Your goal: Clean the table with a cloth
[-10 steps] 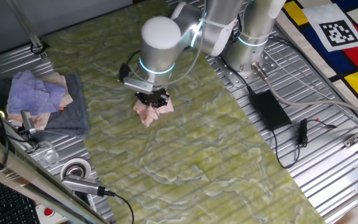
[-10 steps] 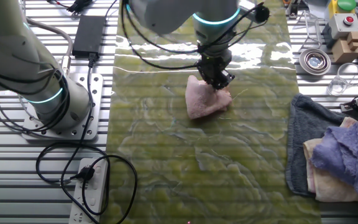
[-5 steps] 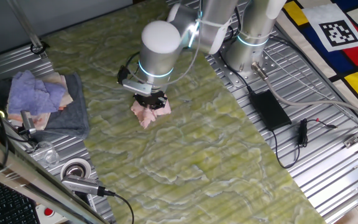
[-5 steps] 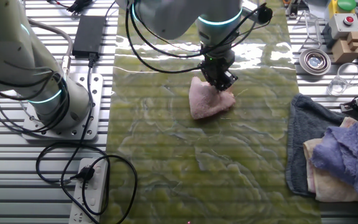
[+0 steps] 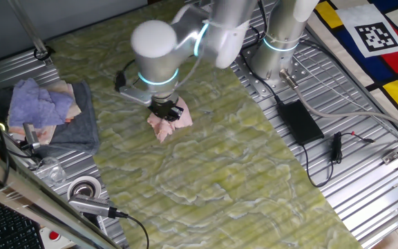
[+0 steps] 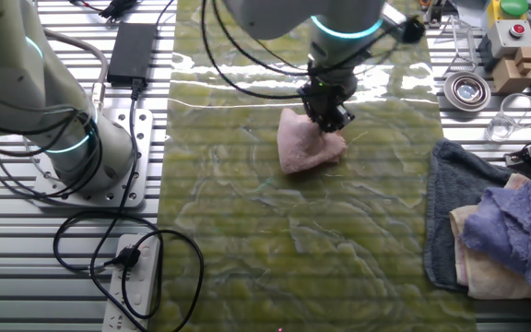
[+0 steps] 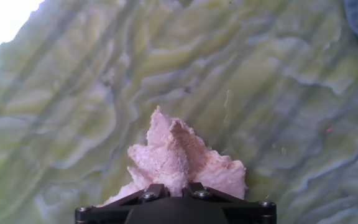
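One surface dominates my screens: the long yellow-green marbled table point(image 5: 206, 173), flanked by ribbed grey metal panels point(image 6: 63, 277) on both long sides. Off its edge sits a heap of spare rags, a lavender-purple cloth point(image 5: 40, 102) on a dark grey towel point(image 5: 81, 128), well apart from the work.

Next in size, the small pale pink textured cloth point(image 6: 304, 146), bunched into a peaked wad. It lies on the table about midway across the width, nearer the end where the arm's base stands. Hand view shows it crumpled, one ridge standing up, the rest spread on the marbling.

Gripper point(image 6: 328, 112) is down on the cloth's top edge, pointing at the table. Fingers look drawn in on a fold of pink fabric, pinching it; the tips themselves are buried in the cloth, so I judge the grip from the gathered material.

Step in hand, as I read it: wiping, cloth held and in contact with the table. Next move calls for steady downward pressure and a sweep over bare marbling, most of which lies toward the far end. Risk: the wad rolling instead of dragging flat.
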{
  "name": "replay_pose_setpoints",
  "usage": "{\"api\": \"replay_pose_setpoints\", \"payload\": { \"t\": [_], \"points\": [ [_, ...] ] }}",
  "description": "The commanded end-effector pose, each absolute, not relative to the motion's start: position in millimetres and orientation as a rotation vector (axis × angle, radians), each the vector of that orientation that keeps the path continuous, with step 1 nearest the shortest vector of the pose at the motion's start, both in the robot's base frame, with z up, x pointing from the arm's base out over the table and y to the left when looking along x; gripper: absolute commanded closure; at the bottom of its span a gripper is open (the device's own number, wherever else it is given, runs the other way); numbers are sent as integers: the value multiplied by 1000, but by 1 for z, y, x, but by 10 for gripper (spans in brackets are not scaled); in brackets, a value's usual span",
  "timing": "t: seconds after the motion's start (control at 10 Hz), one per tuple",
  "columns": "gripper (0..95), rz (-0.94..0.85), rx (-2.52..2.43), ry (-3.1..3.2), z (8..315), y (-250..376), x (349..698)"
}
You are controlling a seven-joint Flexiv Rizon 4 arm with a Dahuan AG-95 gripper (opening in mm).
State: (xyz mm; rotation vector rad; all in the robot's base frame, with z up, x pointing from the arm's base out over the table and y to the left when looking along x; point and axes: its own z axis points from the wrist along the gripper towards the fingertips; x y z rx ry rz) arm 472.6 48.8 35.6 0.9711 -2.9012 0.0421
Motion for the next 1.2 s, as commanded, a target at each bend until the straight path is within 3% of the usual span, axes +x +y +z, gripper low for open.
{"api": "replay_pose_setpoints", "payload": {
  "t": [0.1,1.2],
  "points": [
    [950,-36,746,-2869,38,49,471],
    [950,-78,578,-2880,38,49,471]
  ]
}}
